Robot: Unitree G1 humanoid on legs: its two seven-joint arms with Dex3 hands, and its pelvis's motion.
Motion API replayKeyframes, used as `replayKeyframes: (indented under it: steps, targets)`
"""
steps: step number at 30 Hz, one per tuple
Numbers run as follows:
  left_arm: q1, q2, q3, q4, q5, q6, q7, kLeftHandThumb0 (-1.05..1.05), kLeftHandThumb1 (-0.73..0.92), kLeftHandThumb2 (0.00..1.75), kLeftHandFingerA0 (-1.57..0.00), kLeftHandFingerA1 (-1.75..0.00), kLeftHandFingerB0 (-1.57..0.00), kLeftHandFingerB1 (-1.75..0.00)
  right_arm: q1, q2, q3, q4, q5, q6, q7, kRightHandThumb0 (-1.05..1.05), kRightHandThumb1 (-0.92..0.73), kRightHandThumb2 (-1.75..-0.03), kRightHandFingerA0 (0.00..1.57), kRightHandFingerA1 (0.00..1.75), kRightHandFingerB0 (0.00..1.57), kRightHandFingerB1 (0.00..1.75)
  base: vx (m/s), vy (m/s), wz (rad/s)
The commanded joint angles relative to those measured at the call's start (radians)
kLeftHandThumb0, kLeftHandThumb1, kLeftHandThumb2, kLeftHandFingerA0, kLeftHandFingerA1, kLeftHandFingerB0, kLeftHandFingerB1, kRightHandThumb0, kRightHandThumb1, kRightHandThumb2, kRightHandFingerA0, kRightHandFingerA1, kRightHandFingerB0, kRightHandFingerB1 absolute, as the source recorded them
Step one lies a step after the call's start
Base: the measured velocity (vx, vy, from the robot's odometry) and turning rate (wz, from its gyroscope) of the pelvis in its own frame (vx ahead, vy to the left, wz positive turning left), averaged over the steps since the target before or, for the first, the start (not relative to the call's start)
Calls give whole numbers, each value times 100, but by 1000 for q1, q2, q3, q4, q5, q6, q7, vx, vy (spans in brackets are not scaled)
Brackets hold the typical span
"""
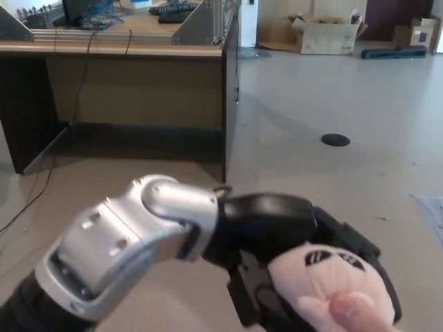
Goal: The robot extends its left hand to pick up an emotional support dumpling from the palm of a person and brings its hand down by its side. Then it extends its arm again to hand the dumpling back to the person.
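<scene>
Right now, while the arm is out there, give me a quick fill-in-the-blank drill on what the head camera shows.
1. The pink dumpling sits against the robot's ____ hand.
2. A person's ____ presses on the front of the dumpling.
3. The round dark disc lies on the ____.
4. The open cardboard box stands far behind, to the ____ of the desk in the picture.

Missing words: left; fingertip; floor; right
</scene>
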Motion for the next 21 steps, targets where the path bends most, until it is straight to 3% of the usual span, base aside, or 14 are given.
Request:
replayKeyframes:
  steps: [1, 2, 6, 7, 21]
  targets:
    - [-72, 56, 47, 9, -3, 35, -39, 25, 70, 59, -102, -79, -85, -64, -22, -24, -6, 2, 0, 9, 7, -47, -66, -60, 75, 54, 62, 42, 0, 0, 0]
    - [-86, 62, 52, 11, -5, 43, -42, 34, 55, 87, -95, -86, -77, -73, -22, -24, -5, 3, 0, 9, 8, -47, -66, -60, 75, 54, 62, 42, 0, 0, 0]
    - [-105, 69, 70, 23, -20, 51, -54, 38, 56, 88, -93, -84, -75, -72, -21, -24, -5, 4, 1, 9, 7, -47, -66, -60, 75, 54, 62, 42, 0, 0, 0]
    - [-107, 70, 72, 24, -23, 54, -56, 32, 70, 60, -97, -76, -82, -63, -21, -23, -5, 4, 0, 9, 7, -47, -66, -60, 75, 54, 62, 42, 0, 0, 0]
    - [-94, 77, 60, 15, -11, 21, -76, 27, 72, 60, -98, -79, -81, -64, -34, -23, -4, 5, -1, 13, 10, -47, -66, -60, 75, 54, 62, 42, 0, 0, 0]
